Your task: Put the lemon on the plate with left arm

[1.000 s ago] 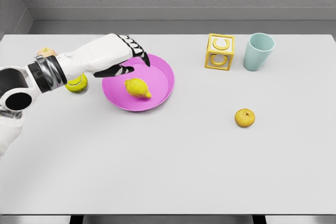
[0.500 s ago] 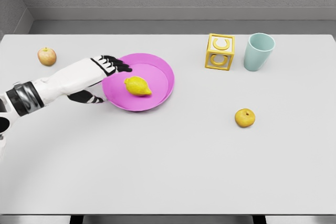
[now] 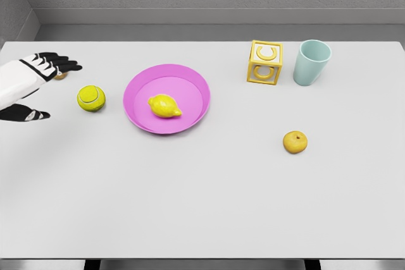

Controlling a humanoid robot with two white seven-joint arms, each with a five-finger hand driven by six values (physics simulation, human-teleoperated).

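One lemon lying inside pink plate; we note left hand well left of plate, fingers spread, holding nothing.

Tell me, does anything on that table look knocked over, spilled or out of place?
Nothing stands out. The lemon lies inside the pink plate, the cup stands upright, and the yellow letter block, tennis ball and small yellow fruit sit apart on the table. The left hand is open at the left edge.
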